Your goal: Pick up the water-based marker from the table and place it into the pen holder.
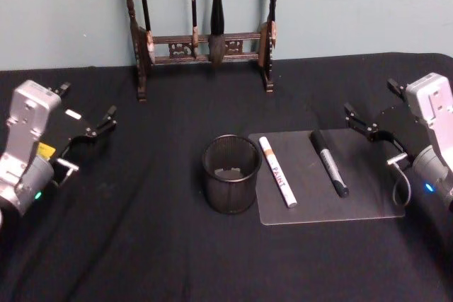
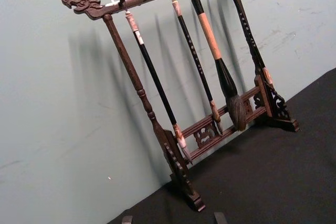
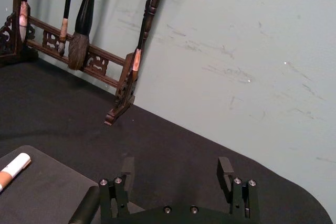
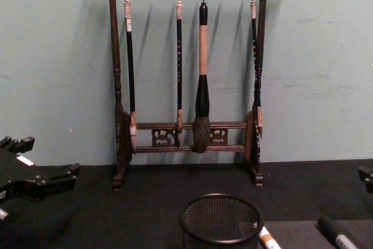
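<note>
Two markers lie side by side on a clear mat (image 1: 368, 199): a white one (image 1: 277, 172) printed PAINT with an orange band, and a black one (image 1: 330, 163) with a grey label. I cannot tell which is the water-based marker. The pen holder (image 1: 230, 189), a round black mesh cup, stands upright just left of the mat, with nothing standing in it. My left gripper (image 1: 88, 104) hovers open at the far left. My right gripper (image 1: 371, 100) hovers open at the far right, behind and to the right of the black marker (image 3: 84, 211); its fingers (image 3: 224, 167) hold nothing.
A tall dark wooden brush rack (image 1: 205, 40) with several hanging brushes stands at the back centre against the teal wall. Black cloth covers the table; bare cloth lies between my left gripper and the pen holder (image 4: 221, 231).
</note>
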Available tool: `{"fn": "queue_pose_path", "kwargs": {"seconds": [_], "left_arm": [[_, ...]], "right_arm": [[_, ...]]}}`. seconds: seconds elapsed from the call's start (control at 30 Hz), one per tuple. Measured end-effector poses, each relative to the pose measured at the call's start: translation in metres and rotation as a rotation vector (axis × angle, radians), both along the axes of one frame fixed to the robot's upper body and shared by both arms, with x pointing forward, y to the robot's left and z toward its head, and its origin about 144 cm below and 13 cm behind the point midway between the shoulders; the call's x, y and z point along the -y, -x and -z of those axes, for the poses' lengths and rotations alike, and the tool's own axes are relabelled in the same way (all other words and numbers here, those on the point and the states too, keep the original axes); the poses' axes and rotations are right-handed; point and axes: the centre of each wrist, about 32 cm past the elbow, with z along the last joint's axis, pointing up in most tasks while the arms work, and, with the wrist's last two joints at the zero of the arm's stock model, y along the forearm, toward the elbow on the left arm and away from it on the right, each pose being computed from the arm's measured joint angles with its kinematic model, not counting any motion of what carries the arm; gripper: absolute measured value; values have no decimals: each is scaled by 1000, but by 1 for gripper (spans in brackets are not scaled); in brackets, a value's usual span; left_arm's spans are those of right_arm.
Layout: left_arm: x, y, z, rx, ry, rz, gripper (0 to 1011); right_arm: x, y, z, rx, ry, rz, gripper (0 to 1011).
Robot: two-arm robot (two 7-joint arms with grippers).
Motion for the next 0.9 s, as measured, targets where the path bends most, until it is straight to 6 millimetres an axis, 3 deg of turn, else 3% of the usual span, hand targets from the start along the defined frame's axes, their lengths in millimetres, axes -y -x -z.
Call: {"fn": "queue_pose_path", "kwargs": {"seconds": [0.9], "left_arm": [[0,0,0,0,0,0,1001]], "right_arm": [[0,0,0,0,0,0,1002]]}}
